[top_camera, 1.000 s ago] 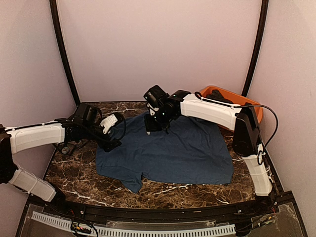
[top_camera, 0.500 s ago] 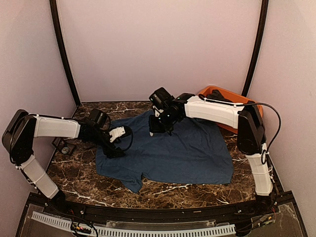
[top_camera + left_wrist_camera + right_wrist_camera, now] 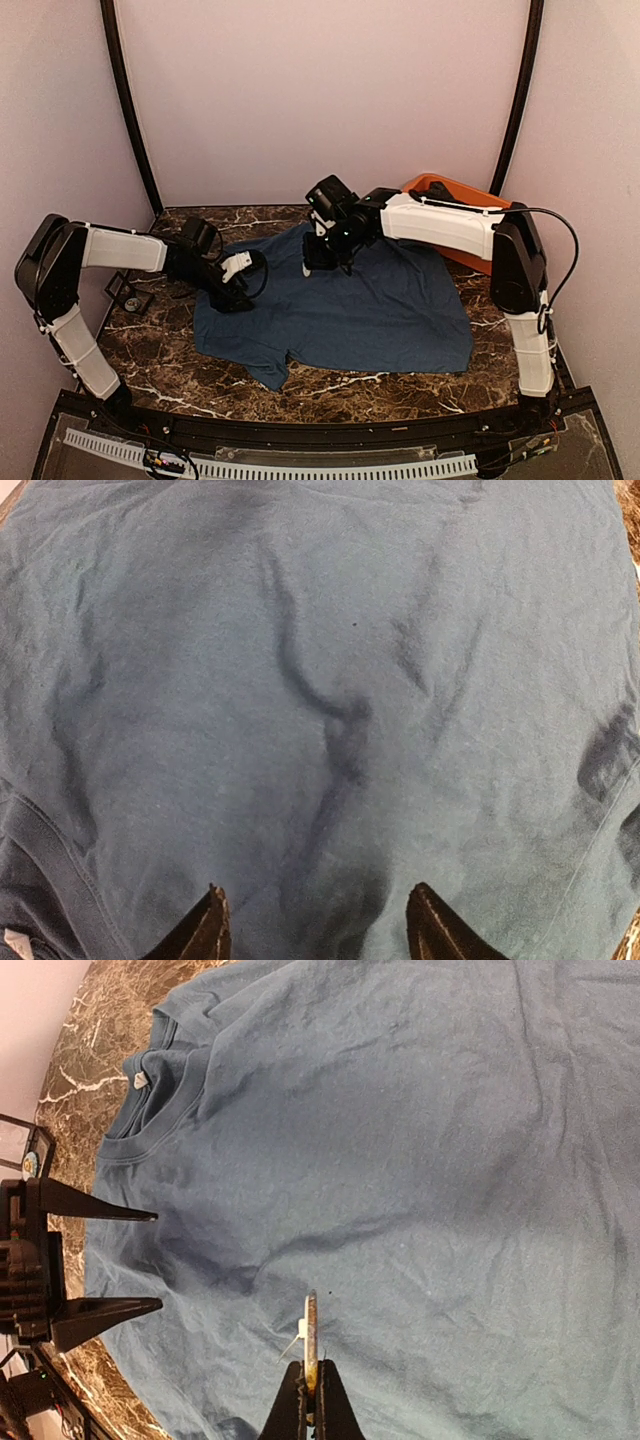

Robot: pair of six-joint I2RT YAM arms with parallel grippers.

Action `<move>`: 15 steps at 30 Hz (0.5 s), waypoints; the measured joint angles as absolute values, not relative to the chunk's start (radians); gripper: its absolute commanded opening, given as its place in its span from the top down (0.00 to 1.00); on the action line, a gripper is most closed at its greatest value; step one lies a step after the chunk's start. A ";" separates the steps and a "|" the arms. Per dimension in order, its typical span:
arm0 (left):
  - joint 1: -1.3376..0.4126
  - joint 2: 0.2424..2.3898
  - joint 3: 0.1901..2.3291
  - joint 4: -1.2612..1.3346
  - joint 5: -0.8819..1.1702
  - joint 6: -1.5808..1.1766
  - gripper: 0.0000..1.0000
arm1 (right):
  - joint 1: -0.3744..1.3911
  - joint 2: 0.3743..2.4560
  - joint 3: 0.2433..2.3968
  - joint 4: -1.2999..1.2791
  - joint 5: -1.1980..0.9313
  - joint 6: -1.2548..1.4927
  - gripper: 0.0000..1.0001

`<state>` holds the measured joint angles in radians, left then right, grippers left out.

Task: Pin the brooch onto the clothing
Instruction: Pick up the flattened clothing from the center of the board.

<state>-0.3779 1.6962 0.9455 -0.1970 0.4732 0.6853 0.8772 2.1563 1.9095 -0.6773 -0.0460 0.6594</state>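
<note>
Here, the shirt (image 3: 350, 310) is lying spread out on the marble table (image 3: 150, 345), filling the centre of the top view, with soft creases running across its fabric. An orange tub (image 3: 470, 190) is sitting at the upper right of that view, just past the shirt's far corner.

The left gripper (image 3: 236, 296) is reaching in from the left and hanging low over the shirt's left edge. Its fingers (image 3: 205, 935) are standing apart at the bottom of the left wrist view, with only navy cloth showing between them.

The right gripper (image 3: 311, 1370) is hovering over the upper middle of the shirt in the top view. Its fingers are pressing together on the brooch (image 3: 311, 1325) — a thin piece seen edge-on, sticking up from the fingertips at the lower centre of the right wrist view. The brooch is not touching the cloth.

In that same view the collar (image 3: 150, 1120) is showing at the upper left, and the left gripper's two dark fingers are pointing in from the left edge — just over the cloth below the collar.
</note>
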 measured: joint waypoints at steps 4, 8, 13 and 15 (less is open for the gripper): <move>-0.375 1.721 0.958 -0.202 0.492 0.679 0.48 | 0.882 2.156 1.909 -0.677 -0.060 0.659 1.00; -0.375 1.738 0.967 -0.223 0.509 0.673 0.53 | 0.884 2.156 1.910 -0.678 -0.081 0.656 1.00; -0.375 1.744 0.983 -0.248 0.522 0.669 0.59 | 0.884 2.156 1.913 -0.678 -0.095 0.652 1.00; -0.375 1.755 0.999 -0.260 0.524 0.667 0.62 | 0.884 2.156 1.913 -0.678 -0.098 0.651 1.00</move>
